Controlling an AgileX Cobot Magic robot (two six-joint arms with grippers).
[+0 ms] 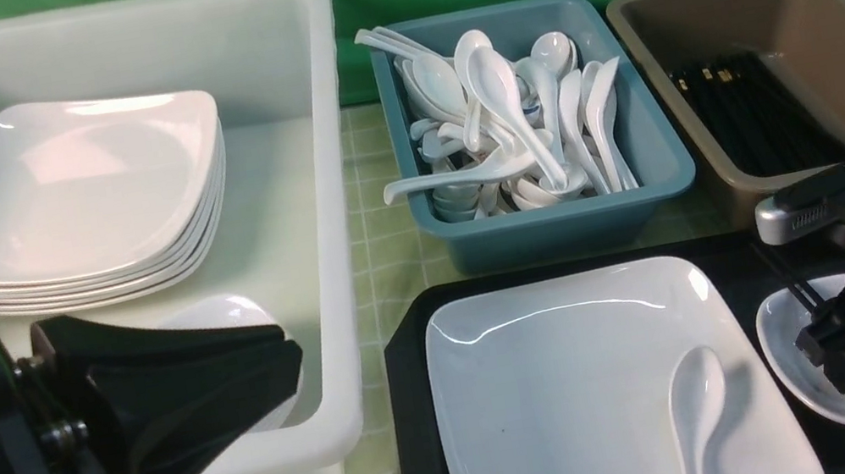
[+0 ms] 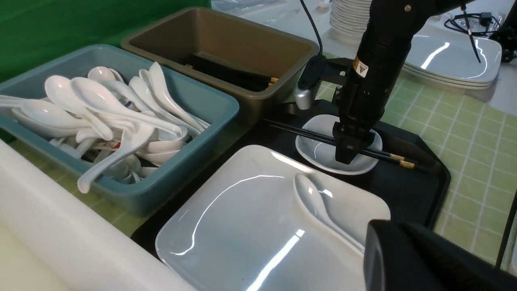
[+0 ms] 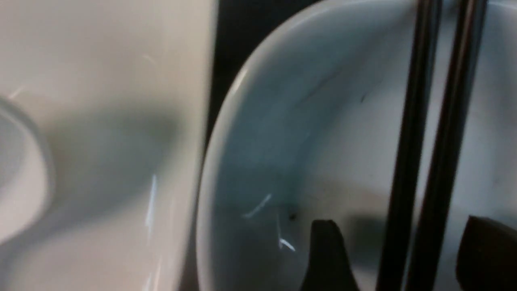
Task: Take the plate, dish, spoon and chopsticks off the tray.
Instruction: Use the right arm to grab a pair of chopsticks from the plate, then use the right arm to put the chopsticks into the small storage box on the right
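Pair of long thin black chopsticks point(image 2: 307, 134), lying side by side across the small glossy white dish point(image 2: 323, 157) on the flat black plastic tray point(image 2: 404, 190). Their long axis runs crosswise between the spread jaws of the right gripper point(image 3: 408, 254), one fingertip on either side and neither yet pressing. The right arm is nearer; the left gripper point(image 1: 239, 371) hangs well apart over the white plastic tub point(image 1: 331, 201), and its jaws are shut on nothing.

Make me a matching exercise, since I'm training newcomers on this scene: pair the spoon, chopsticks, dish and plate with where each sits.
1 spoon
2 chopsticks
3 dish
4 plate

A across the dish, straddled by the right claw
B on the tray, carrying the spoon
C on the plate
D on the tray, under the chopsticks

Pairs: 1-C, 2-A, 3-D, 4-B
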